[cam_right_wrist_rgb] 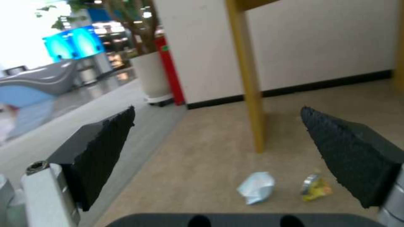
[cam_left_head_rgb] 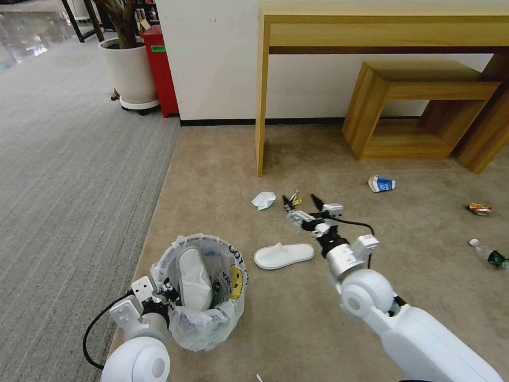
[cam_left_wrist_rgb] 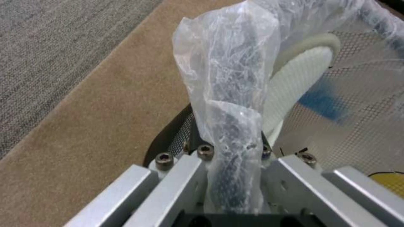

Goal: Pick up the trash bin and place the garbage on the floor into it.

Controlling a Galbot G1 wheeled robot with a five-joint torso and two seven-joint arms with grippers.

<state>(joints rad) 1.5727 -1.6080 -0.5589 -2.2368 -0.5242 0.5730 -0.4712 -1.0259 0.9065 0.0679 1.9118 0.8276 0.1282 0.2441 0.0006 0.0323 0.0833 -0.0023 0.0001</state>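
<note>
- While the trash bin (cam_left_head_rgb: 204,294) is gripped at its near rim by the left gripper (cam_left_head_rgb: 159,297), the collecting step is judged to be in hand; the jaws are seen in the left wrist view clamped on rim and bunched liner (cam_left_wrist_rgb: 229,94).
- The bin is held low over the beige floor (cam_left_head_rgb: 297,318), near the border with the grey striped carpet (cam_left_head_rgb: 69,175). One white slipper (cam_left_head_rgb: 193,278) is already lodged upright inside it.
- The right gripper (cam_left_head_rgb: 304,204) is extended forward with its fingers (cam_right_wrist_rgb: 99,151) spread wide and nothing between them.
- A second slipper (cam_left_head_rgb: 283,255) lies flat on the floor just left of the right forearm, nearer the robot than the fingertips.
- Beyond the fingertips a crumpled tissue (cam_left_head_rgb: 263,200) and a small yellow wrapper (cam_right_wrist_rgb: 315,188) are seen; the wrapper lies closest to the gripper.
- Further right, well apart, a blue-white paper cup (cam_left_head_rgb: 381,184), a crushed can (cam_left_head_rgb: 480,209) and a small bottle (cam_left_head_rgb: 490,254) are noted.
- Next move, as judged: descent of the open fingers over the wrapper or tissue, closure at carpet level, then carriage to the bin mouth.
</note>
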